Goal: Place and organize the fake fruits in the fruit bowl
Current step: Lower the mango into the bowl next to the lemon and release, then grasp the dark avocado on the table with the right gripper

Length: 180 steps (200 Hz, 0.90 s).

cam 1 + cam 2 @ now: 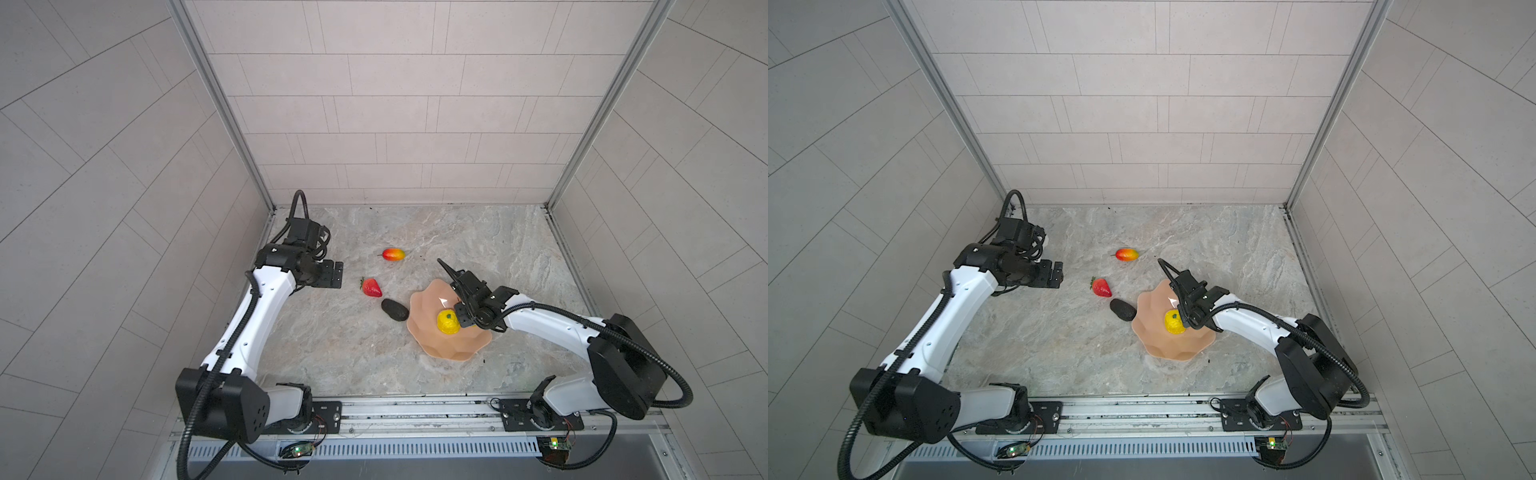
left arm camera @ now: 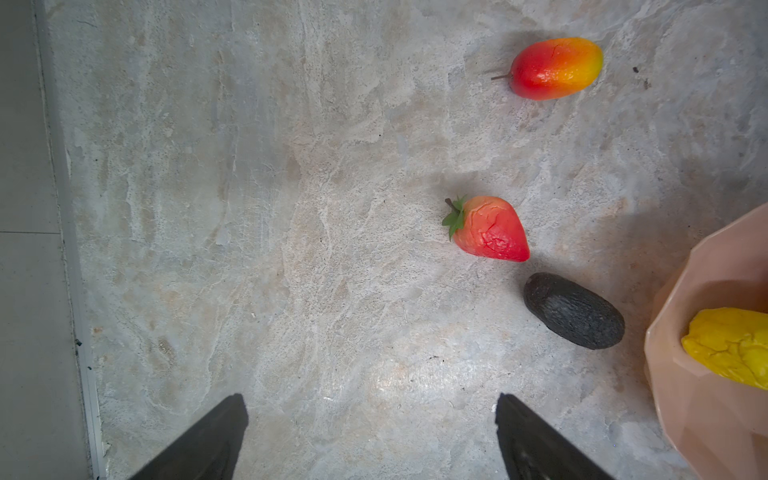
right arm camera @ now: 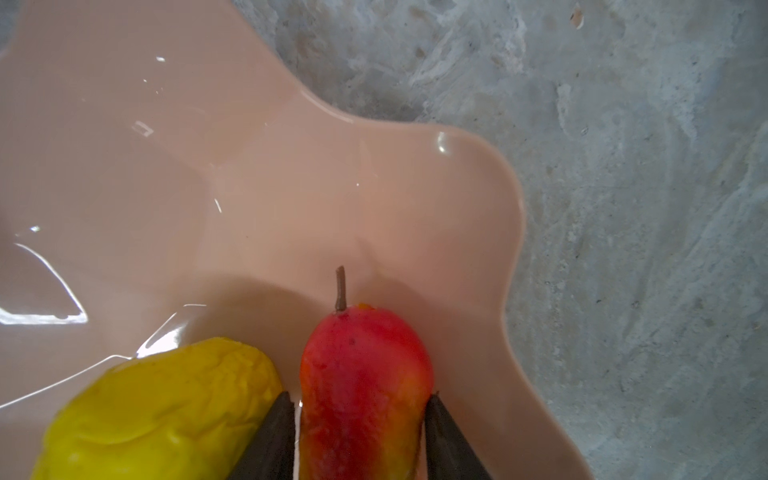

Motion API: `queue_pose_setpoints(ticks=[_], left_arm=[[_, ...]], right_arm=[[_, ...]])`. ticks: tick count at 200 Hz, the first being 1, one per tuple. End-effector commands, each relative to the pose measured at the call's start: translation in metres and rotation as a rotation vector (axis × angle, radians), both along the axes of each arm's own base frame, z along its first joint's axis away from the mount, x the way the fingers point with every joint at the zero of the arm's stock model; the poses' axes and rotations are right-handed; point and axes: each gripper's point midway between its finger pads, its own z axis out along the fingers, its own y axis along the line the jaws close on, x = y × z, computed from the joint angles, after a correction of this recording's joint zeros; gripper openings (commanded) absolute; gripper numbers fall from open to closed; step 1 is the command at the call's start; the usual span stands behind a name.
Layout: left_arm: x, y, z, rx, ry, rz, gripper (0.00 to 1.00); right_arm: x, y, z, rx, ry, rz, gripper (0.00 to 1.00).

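My right gripper (image 3: 360, 395) straddles a mango (image 3: 365, 365) inside the fruit bowl (image 3: 249, 187). Clamped or freed, I cannot tell. Yellow fruit (image 3: 166, 407) just beside. My left gripper (image 2: 370, 397) gapes empty; strawberry (image 2: 490, 228), avocado (image 2: 573, 309), second mango (image 2: 555, 68) lie on the table (image 2: 249, 208).

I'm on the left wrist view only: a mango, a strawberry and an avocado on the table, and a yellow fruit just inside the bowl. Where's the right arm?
Observer: The right gripper reaches into the fruit bowl, beside the yellow fruit.
Operator: Holding anything?
Observer: A second mango lies between its jaws. A sliver of gap shows at one jaw, so the grip looks loose.
Operator: Room left for my three?
Observer: In both top views the bowl's half nearest the avocado is bare.
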Motion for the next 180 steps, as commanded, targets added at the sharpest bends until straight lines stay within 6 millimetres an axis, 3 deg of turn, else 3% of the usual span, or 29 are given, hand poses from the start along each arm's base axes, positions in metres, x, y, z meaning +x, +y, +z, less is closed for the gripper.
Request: queue_pose_setpoints(ticks=[1, 50, 71, 113, 136, 163, 180], left_arm=[[-0.002, 0.0, 0.002, -0.004, -0.009, -0.007, 1.0], [-0.003, 0.001, 0.003, -0.003, -0.009, -0.006, 1.0], [-0.003, 0.001, 0.003, -0.003, -0.01, -0.007, 1.0], [-0.003, 0.001, 0.003, -0.003, -0.009, -0.006, 1.0], [-0.003, 0.0, 0.002, -0.006, -0.007, -0.007, 1.0], [-0.003, 0.0, 0.003, -0.004, -0.009, -0.007, 1.0], [-0.003, 0.0, 0.002, -0.003, -0.008, -0.009, 1.0]], right_arm=[[0.004, -0.006, 0.014, -0.034, -0.022, -0.01, 0.47], [0.005, -0.011, 0.063, -0.052, -0.084, 0.014, 0.58], [0.004, -0.01, 0.083, -0.043, -0.108, 0.034, 0.69], [0.001, 0.004, 0.094, -0.006, -0.111, 0.082, 0.76], [-0.002, 0.042, 0.097, 0.081, -0.106, 0.203, 0.8], [-0.005, 0.103, 0.1, 0.135, -0.119, 0.39, 0.92], [-0.006, 0.139, 0.089, 0.116, -0.077, 0.493, 0.97]])
